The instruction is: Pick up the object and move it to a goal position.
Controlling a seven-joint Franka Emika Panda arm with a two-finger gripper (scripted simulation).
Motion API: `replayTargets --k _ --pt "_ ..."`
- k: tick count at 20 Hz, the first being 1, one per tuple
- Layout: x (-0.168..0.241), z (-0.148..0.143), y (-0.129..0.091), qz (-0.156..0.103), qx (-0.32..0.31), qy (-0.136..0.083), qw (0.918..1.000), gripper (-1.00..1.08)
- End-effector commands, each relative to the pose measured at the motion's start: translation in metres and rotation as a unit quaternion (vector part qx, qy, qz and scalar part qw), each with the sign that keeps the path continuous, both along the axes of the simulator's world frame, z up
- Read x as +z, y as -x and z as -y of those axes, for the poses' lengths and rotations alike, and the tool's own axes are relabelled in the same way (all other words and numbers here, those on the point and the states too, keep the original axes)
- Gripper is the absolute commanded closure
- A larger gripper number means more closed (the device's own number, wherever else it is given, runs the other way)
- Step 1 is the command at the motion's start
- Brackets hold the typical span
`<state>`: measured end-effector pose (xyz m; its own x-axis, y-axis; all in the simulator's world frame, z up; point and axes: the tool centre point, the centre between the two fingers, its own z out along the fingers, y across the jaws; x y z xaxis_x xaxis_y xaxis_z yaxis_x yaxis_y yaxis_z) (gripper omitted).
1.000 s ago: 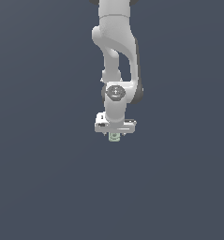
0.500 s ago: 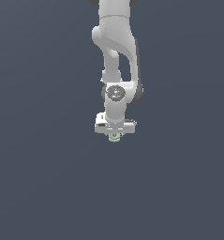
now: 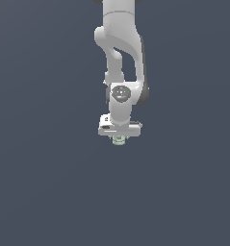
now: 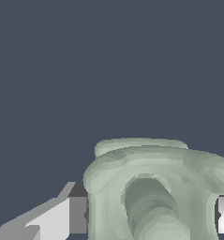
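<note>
The object (image 3: 119, 140) is a tiny pale mint-green blocky thing, just visible under the white gripper (image 3: 119, 139) in the exterior view. In the wrist view the object (image 4: 155, 187) fills the space between the two fingers (image 4: 62, 218), which press on its sides. It has a rounded grey hollow on its face. The gripper is shut on the object and hangs from the white arm over the plain dark floor. No goal marker shows.
A plain dark grey-blue surface (image 3: 49, 182) fills both views. No other objects or edges show.
</note>
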<state>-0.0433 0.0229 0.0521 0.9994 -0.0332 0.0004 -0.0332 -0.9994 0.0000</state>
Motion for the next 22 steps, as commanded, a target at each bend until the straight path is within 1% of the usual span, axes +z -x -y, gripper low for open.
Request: replayTargets --k 1,7,16,22 --pt "0.01 -0.007 -0.004 0.001 0.0 0.0 1.0 1.08" --pt "0.047 -0.031 -0.017 0.0 0.0 0.0 1.0 1.08" --pt "0.123 -0.079 -0.045 0.0 0.0 0.0 1.0 1.08" --pt "0.16 -0.104 -0.061 0.0 0.0 0.0 1.0 1.08"
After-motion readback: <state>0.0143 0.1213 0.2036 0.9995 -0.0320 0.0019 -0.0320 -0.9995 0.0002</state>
